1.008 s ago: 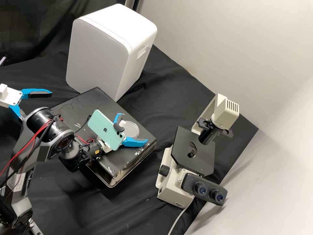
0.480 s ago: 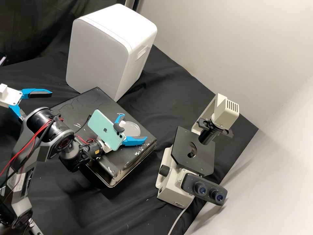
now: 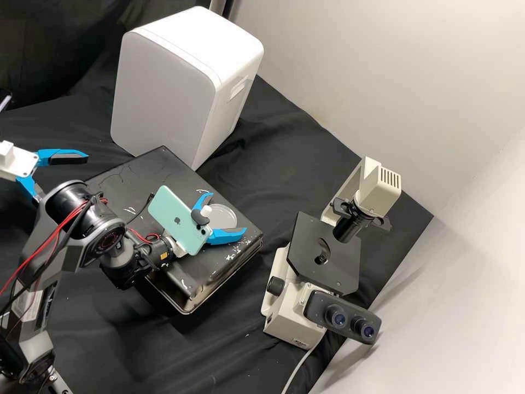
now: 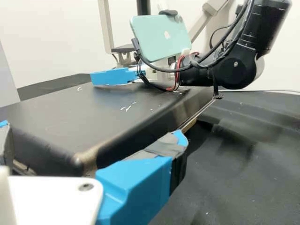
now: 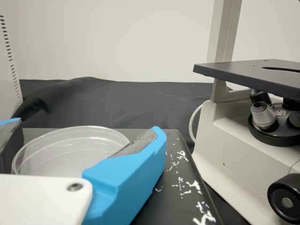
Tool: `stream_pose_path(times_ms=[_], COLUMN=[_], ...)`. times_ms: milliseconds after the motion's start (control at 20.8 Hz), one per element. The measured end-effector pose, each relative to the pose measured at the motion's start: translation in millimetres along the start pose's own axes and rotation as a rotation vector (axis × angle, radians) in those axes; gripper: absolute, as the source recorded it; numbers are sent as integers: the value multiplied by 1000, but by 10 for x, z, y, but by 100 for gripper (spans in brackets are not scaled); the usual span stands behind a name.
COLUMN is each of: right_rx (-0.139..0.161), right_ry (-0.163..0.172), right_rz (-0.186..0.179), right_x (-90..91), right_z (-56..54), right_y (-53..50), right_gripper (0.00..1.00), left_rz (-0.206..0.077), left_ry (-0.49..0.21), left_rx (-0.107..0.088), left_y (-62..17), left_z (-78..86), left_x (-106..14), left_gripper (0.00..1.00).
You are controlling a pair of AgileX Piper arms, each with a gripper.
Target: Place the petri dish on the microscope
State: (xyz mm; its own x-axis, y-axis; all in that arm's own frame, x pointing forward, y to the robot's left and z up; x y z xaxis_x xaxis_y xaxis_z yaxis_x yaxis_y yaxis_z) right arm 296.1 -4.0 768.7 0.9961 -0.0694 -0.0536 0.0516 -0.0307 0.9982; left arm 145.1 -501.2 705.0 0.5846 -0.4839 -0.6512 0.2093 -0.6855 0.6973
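High view, left of centre: right gripper, fingers spread wide, flanking petri dish on black slab; microscope lower right.

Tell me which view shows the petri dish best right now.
Right wrist view: the petri dish is close, its clear rim plain, on the black slab. High view: small, partly behind the right gripper. Left wrist view: edge-on along the slab, dish too low to tell.
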Motion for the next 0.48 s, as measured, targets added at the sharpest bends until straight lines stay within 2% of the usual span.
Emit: stream_pose_path(times_ms=[192,336,480], right_rx=[16,15,25], right_ry=[-4,-5,-6], right_rz=[5,9,32], right_x=[1,1,-26], right_z=[15,27,10], right_y=[16,37,126], right_gripper=[0,0,0], left_rz=[1,1,1], left_ry=[0,0,0], left_rx=[1,1,1], left_y=[3,3,3], left_z=[-1,-1,-1], left_x=[3,3,3], left_gripper=[100,100,100])
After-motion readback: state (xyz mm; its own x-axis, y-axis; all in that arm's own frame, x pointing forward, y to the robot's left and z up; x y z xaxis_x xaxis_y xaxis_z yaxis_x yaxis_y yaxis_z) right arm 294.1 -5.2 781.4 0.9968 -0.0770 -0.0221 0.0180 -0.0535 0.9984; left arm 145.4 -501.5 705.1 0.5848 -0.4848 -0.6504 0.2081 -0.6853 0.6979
